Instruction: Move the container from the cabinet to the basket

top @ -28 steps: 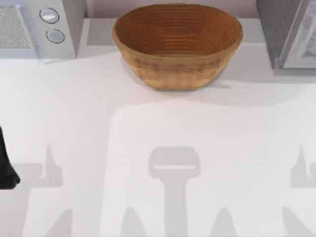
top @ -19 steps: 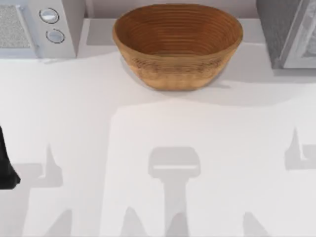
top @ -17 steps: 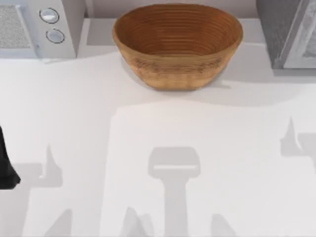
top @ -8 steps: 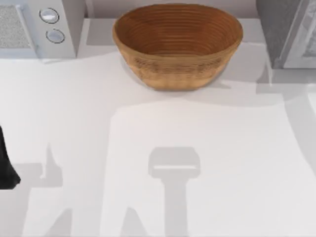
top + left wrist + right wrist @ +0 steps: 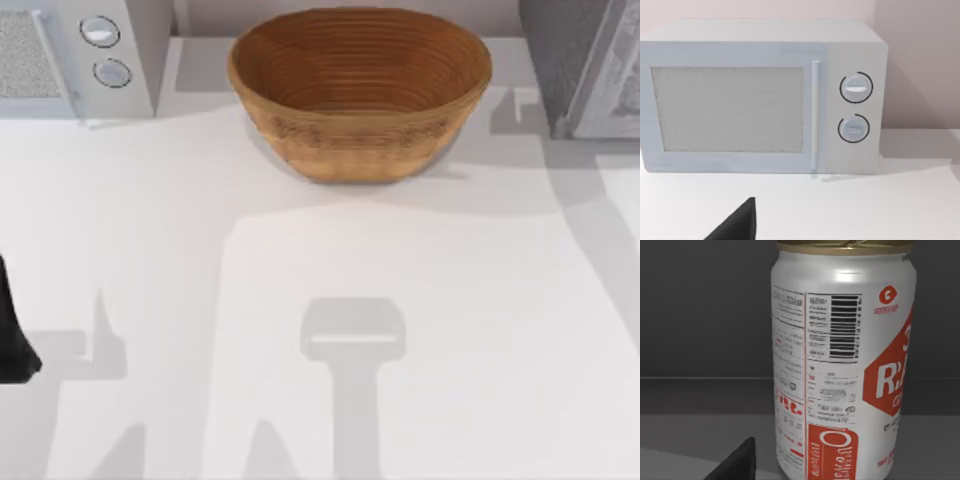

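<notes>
Though close up, container (image 5: 842,365) upright.

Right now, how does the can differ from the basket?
The can is a smooth upright cylinder with a white-and-red printed label and a dull gold top; the basket is a wide oval bowl of brown ridged wicker. The can stands against a dark grey backdrop; the basket sits on the white table with nothing in it. Both stand upright and neither is gripped.
</notes>
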`<act>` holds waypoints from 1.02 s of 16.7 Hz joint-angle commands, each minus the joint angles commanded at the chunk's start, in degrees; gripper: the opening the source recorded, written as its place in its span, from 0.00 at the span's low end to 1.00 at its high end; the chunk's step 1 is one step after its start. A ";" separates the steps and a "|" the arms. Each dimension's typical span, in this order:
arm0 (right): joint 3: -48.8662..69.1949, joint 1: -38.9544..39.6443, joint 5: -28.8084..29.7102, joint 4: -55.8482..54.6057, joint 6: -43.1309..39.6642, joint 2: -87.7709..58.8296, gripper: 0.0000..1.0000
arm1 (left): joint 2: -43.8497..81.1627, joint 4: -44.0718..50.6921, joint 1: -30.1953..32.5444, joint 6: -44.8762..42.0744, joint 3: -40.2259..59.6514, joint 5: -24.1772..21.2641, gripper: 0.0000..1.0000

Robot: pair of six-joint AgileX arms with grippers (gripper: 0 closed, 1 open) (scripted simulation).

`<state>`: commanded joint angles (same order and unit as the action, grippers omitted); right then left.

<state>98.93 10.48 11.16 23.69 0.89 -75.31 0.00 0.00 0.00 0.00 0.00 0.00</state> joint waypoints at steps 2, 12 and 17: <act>0.87 0.10 0.11 0.23 0.01 -0.73 1.00 | 0.00 0.00 0.00 0.00 0.00 0.00 1.00; 3.03 1.83 2.47 -2.50 -0.03 -5.27 1.00 | 0.00 0.00 0.00 0.00 0.00 0.00 1.00; 3.12 1.73 2.54 -2.69 -0.03 -5.59 1.00 | 0.00 0.00 0.00 0.00 0.00 0.00 1.00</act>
<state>102.05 12.20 13.70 21.00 0.86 -80.91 0.00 0.00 0.00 0.00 0.00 0.00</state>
